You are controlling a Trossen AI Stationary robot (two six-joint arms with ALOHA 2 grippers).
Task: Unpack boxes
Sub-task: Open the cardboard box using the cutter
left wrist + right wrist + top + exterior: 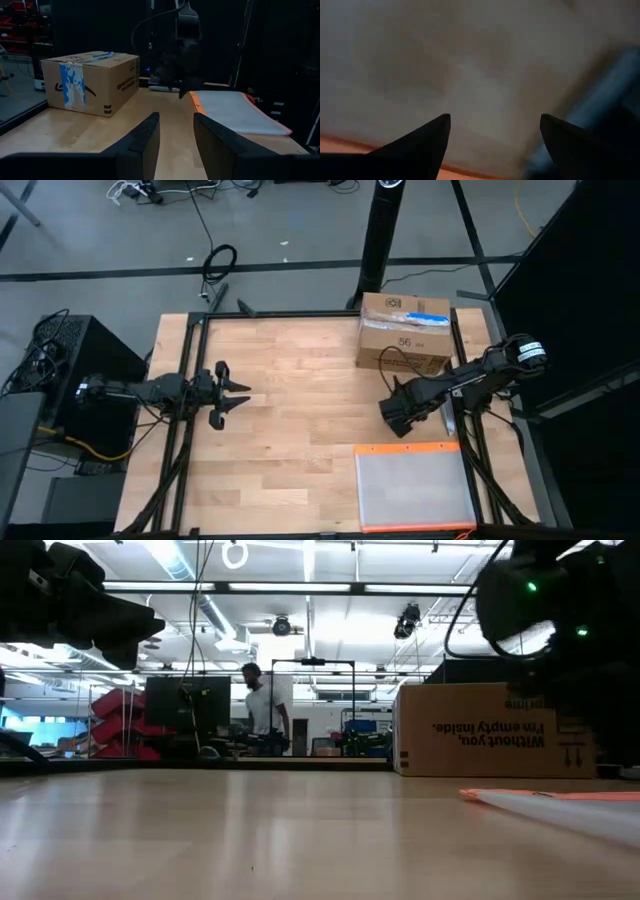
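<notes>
The brown cardboard box (404, 331) stands on its base at the table's far right, its flaps shut under clear tape, with a white-and-blue label and the mark "56". It also shows in the left wrist view (90, 82) and the low view (480, 730). My left gripper (243, 394) hovers open at the table's left side, its fingers (176, 116) pointing toward the box. My right gripper (395, 418) is open (495, 116) and points down at the table, between the box and the pouch. Neither gripper touches anything.
A flat clear plastic pouch with an orange edge (415, 485) lies at the table's near right, just on the near side of my right gripper. Bare wood spans the table's middle (300, 410). A black frame rail (300, 315) runs along the far edge. A person stands far off in the room (262, 710).
</notes>
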